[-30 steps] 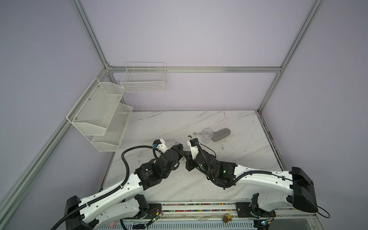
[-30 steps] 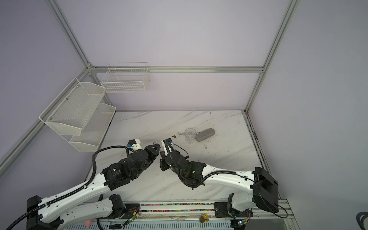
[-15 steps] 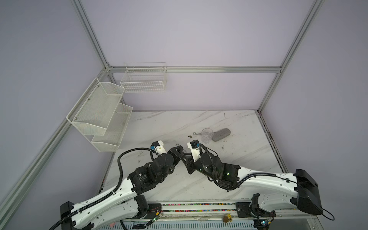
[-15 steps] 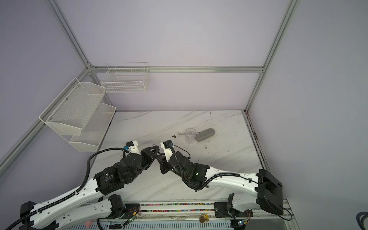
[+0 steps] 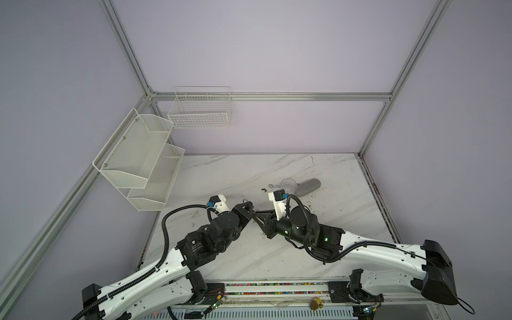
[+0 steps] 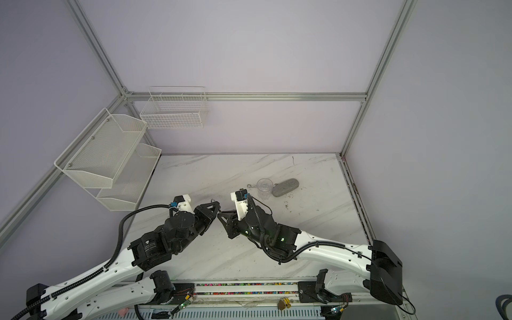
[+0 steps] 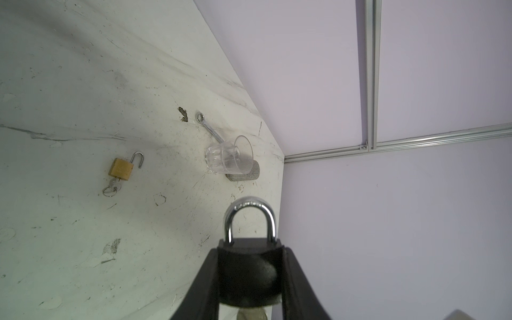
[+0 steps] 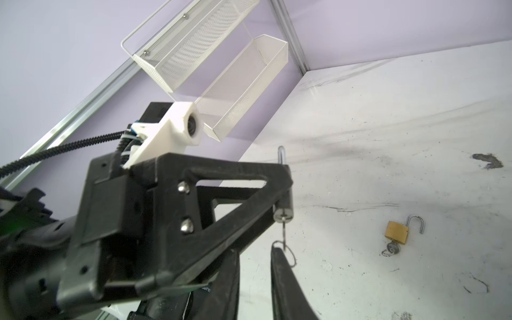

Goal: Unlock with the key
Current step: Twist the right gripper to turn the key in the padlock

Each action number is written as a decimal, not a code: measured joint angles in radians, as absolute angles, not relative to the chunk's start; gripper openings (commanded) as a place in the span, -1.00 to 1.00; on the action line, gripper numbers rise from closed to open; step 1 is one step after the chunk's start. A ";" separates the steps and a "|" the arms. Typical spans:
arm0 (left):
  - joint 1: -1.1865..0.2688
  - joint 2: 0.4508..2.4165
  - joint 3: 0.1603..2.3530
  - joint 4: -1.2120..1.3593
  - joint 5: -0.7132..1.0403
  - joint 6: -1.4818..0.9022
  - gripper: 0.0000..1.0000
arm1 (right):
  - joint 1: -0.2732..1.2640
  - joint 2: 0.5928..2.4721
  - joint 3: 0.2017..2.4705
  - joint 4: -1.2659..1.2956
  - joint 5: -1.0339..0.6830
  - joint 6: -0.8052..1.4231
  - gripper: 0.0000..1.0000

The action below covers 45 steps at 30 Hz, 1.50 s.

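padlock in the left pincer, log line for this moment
left pincer: grips padlock | shackle: closed | key: in padlock | right pincer: open, beside key

Black padlock (image 7: 249, 273), silver shackle (image 7: 250, 204) closed, clamped in left claw (image 7: 250, 252); key (image 8: 283, 230) inserted.

Marble-patterned table (image 5: 249, 171) inside a lilac-walled frame. Near its middle, left gripper (image 5: 247, 207) and right gripper (image 5: 260, 217) tip to tip, almost meeting, with a small silver loop (image 5: 245, 200) peeking past the left one's end. Jaw gaps too small to read here. At 1 o'clock from the grippers, a clear glass tumbler (image 5: 288, 185), with a grey oblong pad (image 5: 309, 187) just beside it at 3 o'clock, and a thin metal tool (image 5: 273, 186) and a dark scrap (image 5: 263, 189) at its 9 o'clock. On the walls, a two-tier mesh shelf (image 5: 138, 163) at 10 o'clock and a wire basket (image 5: 199, 110) at 11 o'clock.
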<state>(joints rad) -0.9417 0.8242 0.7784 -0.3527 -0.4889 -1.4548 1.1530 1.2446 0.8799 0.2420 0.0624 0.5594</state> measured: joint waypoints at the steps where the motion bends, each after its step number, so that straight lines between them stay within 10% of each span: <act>1: -0.942 0.824 0.778 -0.353 -0.486 -1.455 -1.00 | 1.143 1.245 0.880 0.242 0.058 0.575 -0.57; 45: -0.929 0.903 0.780 -0.292 -0.484 -1.425 -1.00 | 1.070 1.334 0.900 0.245 -0.016 0.675 -1.00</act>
<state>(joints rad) -0.9295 0.9028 0.7795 -0.2920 -0.4839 -1.4246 1.0702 1.3342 0.8997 0.2455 -0.0162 0.6750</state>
